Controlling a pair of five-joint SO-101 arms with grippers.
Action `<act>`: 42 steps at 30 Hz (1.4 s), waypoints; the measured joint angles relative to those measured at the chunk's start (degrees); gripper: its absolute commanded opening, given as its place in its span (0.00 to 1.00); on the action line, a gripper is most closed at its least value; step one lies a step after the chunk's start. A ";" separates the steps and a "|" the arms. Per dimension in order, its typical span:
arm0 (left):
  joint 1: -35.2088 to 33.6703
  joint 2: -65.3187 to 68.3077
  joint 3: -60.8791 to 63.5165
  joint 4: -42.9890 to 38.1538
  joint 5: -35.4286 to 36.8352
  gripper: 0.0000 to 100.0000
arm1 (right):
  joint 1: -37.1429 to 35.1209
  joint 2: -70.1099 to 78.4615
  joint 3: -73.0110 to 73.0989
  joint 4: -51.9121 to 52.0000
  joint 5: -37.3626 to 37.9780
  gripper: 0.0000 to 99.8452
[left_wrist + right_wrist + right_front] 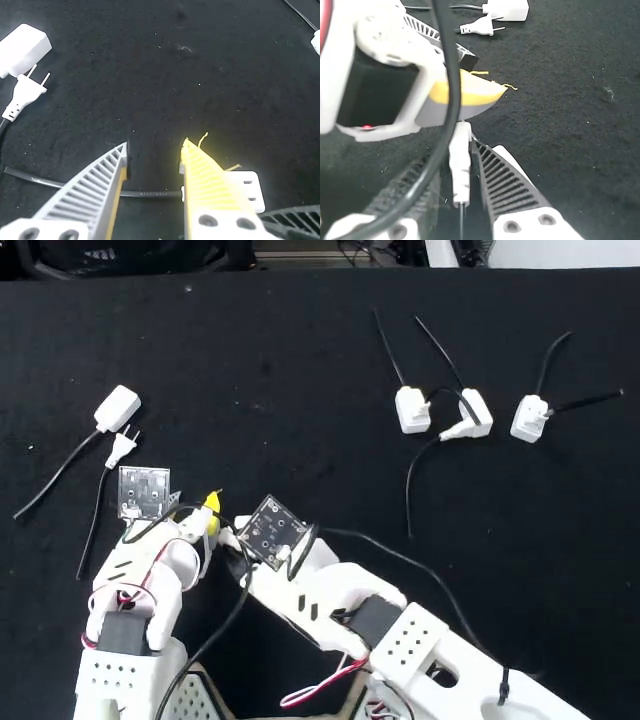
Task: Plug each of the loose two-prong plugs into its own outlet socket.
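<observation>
Right wrist view has the nearest thing first: the right gripper point(457, 150) is clenched on a white two-prong plug point(460, 172). It pinches the plug by its body with the cord leading back toward the wrist, probably so the prong end is left free for insertion. Just ahead, the left gripper point(154, 145) is released, its grey and yellow fingers spread either side of a black cable point(150, 193). That cable runs to a white outlet socket point(247, 186) lying just beside the yellow finger. The gripper is likely there because it has just handed the plug to the right gripper. The prongs have not yet reached the socket's slots.

Farther out on the left lie a second loose plug point(120, 448) and a spare socket point(117, 407), close together but apart. Well off on the right sits a row of three more sockets point(470, 412), cords attached. Everything rests on a matte black table point(300, 340). Beyond its far edge the room shows dim furniture and a pale strip of wall.
</observation>
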 measured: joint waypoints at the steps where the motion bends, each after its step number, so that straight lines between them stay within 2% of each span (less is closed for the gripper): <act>1: 0.00 0.00 0.00 0.00 0.00 0.18 | 0.00 0.00 0.00 0.00 0.00 0.01; 8: 0.18 0.88 -1.14 -2.20 0.00 0.18 | 0.62 0.00 -0.09 0.00 0.00 0.01; 15: 0.00 0.88 -5.19 1.49 -0.09 0.18 | 5.10 0.00 -0.09 2.11 0.00 0.01; 20: -6.24 0.88 -5.10 1.49 -0.18 0.18 | 10.02 0.00 -4.48 9.05 0.00 0.01; 25: -11.25 0.88 1.14 -5.19 -0.18 0.18 | 16.62 0.00 -11.25 17.05 -2.90 0.01; 31: -11.43 0.97 2.29 -9.85 -0.18 0.18 | 17.41 0.18 -16.35 24.09 -4.04 0.01; 42: -11.43 0.97 2.46 -10.02 -0.18 0.18 | 17.67 24.79 -34.02 37.89 -4.48 0.01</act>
